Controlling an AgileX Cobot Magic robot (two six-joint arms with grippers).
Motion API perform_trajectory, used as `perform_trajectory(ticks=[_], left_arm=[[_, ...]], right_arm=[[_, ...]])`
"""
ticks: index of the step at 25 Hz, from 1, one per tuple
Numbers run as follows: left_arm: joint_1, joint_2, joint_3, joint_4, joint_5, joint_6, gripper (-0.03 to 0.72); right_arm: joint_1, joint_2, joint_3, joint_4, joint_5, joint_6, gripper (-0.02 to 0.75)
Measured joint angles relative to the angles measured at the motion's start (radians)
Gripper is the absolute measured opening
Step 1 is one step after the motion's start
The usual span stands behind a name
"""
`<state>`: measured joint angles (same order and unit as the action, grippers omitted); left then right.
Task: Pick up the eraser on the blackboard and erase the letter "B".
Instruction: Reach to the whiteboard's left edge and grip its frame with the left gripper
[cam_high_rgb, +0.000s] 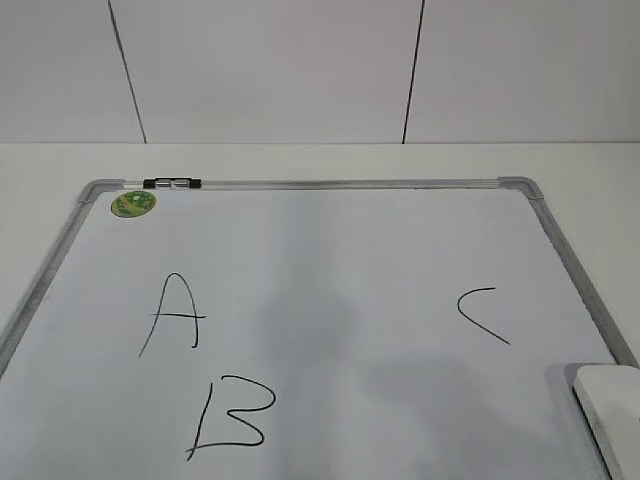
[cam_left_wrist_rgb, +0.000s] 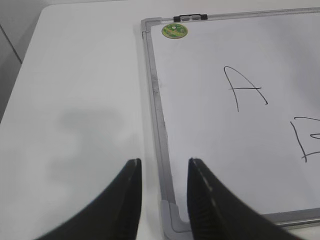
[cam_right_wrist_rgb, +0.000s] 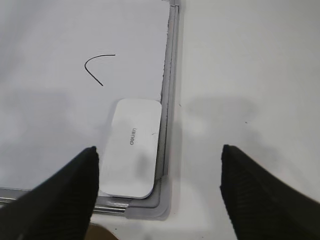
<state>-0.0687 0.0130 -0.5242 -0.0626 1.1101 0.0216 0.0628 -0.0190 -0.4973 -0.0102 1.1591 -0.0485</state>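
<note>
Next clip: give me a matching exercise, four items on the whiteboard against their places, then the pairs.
Items:
1. eraser
2. green round sticker
3. letter "B"
4. letter "C"

Places:
a. top left corner of the blackboard, under the frame
b. near right corner, against the frame
c. right half, above the eraser
d. below the "A"

Pairs: 1-b, 2-a, 3-d, 4-c

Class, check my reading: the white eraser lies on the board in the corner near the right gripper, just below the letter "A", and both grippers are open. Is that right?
One detail is wrong. The eraser lies below the letter "C", not "A", as the right wrist view shows. It does sit in the blackboard corner, and the right gripper and left gripper are open.
</note>
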Motion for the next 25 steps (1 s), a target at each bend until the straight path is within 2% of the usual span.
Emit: perform_trajectory(ticks=[5, 11, 19, 25], left_arm=[[0.0, 0.0, 0.0, 0.0, -0.002, 0.0, 0.245], [0.0, 0.075, -0.03, 0.013, -0.034, 0.0, 0.248], [0.0, 0.393, -0.084, 0.011, -0.055, -0.015, 0.248], [0.0, 0.759, -0.163, -0.035, -0.072, -0.022, 0.248]], right_arm=[[0.0, 0.0, 0.0, 0.046, 0.0, 0.0, 0.584], [0.0, 0.0, 0.0, 0.048, 0.0, 0.0, 0.584], [0.0, 0.028, 0.0, 0.025, 0.0, 0.059, 0.584], [0.0, 0.141, 0.0, 0.02, 0.002, 0.088, 0.584]])
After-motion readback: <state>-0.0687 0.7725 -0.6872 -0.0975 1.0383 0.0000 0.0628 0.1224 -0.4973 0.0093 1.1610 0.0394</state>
